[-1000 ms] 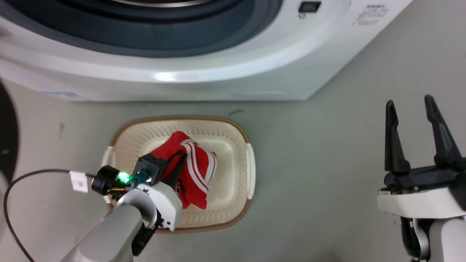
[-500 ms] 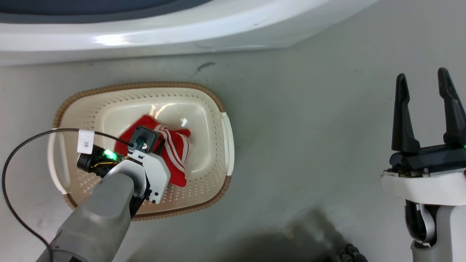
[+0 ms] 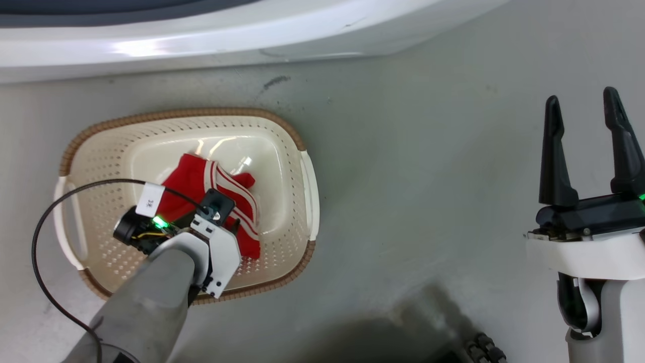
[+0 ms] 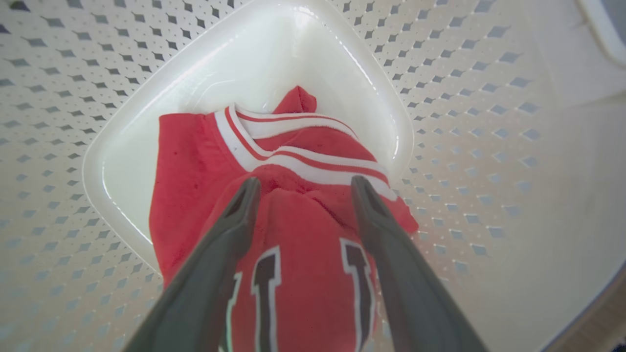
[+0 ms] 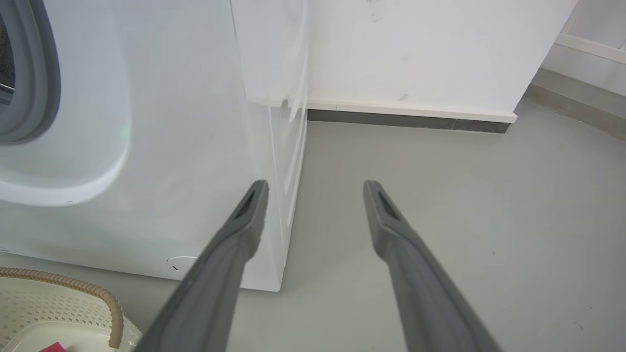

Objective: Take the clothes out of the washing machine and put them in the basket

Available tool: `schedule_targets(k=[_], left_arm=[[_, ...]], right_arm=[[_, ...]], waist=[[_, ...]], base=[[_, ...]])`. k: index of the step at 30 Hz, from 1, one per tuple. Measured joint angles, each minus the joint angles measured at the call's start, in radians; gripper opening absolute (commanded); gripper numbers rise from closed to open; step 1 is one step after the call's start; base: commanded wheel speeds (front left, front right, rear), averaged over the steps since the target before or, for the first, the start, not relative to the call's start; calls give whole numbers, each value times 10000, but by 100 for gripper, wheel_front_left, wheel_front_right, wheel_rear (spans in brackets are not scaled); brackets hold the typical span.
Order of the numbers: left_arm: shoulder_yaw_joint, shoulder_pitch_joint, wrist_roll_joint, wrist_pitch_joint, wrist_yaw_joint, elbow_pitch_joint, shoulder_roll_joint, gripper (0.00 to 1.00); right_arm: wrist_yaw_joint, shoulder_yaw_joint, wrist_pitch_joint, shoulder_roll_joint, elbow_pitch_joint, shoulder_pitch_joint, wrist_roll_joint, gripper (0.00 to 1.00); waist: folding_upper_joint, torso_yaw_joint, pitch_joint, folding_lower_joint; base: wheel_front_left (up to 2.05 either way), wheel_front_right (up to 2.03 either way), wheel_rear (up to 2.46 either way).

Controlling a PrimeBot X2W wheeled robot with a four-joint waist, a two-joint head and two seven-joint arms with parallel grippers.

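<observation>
L hand [image 4: 304,188] down in basket [image 3: 166,115] over jersey [image 4: 190,161], fingers apart.
Red jersey lies crumpled on basket bottom, striped trim up, lettering btwn L fingers; fabric not pinched. R hand [image 3: 582,98] also spread, empty, above floor [image 3: 428,201], well apart from basket. Front of washing machine [image 3: 227,45] near basket's far rim.

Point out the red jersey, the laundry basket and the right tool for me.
red jersey [image 4: 195,161]: left wrist view, plain red cloth left of the stripes.
basket [image 3: 176,112]: head view, far brown rim.
right tool [image 3: 581,95]: head view, midway between its open fingertips.
</observation>
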Motion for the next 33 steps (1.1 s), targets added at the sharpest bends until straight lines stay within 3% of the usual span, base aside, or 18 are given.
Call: schedule_targets(k=[6,11,15,19,26,32,33], left_arm=[[27,439,-165,-546,81,86,-251,100],[552,981,-633,-899,445,-196,-533,100],[1216,1697,-499,-928,1007,-1987,-332,100],[1764,2412,-284,-926,1302,-3016,-107,100],[3944,4043,686,-928,1969,-6031,69,100],[5584,4994,1400,-926,2205,-7921,-173,100],[6263,5318,1730,-928,2293,-8736,-330,100]], right_arm=[[0,134,0,0,224,120,-142,100],[0,240,0,2,430,450,-328,100],[0,247,0,2,560,831,-399,100],[0,251,0,2,648,1112,-454,100],[0,245,0,4,779,1711,-529,100],[0,207,0,4,817,1930,-500,100],[0,169,0,2,821,2012,-462,100]], waist=[[0,205,-714,-1],[0,414,-1562,-1],[0,621,-2440,-2],[1,747,-2951,-3],[0,1084,-4206,-3],[0,1241,-4850,-4],[1,1294,-5061,-4]], base=[[0,0,0],[0,0,0],[0,0,0],[0,0,0],[0,0,0],[0,0,0],[0,0,0]])
